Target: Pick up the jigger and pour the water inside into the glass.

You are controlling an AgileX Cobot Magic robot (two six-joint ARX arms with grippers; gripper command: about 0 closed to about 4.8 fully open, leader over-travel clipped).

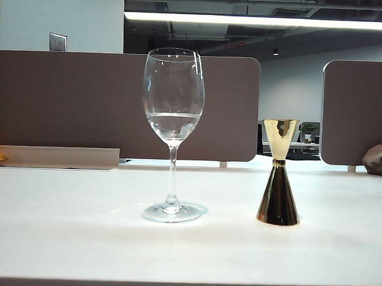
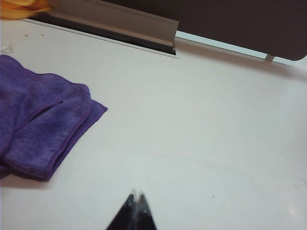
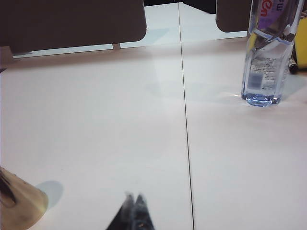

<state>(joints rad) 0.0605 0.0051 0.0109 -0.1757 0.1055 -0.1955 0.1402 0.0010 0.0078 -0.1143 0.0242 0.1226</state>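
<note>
The glass (image 1: pixel 173 117) stands upright on the white table (image 1: pixel 74 239), left of centre in the exterior view, with clear water (image 1: pixel 173 125) low in its bowl. To its right the gold jigger (image 1: pixel 279 177) stands upright on its wider dark cone, untouched. Neither gripper shows in the exterior view. In the left wrist view my left gripper (image 2: pixel 135 195) hovers shut over bare table, holding nothing. My right gripper (image 3: pixel 134 196) is likewise shut and empty; a gold edge of the jigger (image 3: pixel 17 206) shows at the corner of its view, well apart from the fingertips.
A folded purple cloth (image 2: pixel 38 124) lies on the table near the left gripper. A clear plastic water bottle (image 3: pixel 266 57) stands far from the right gripper. Brown partition panels (image 1: pixel 73 101) run along the table's back edge.
</note>
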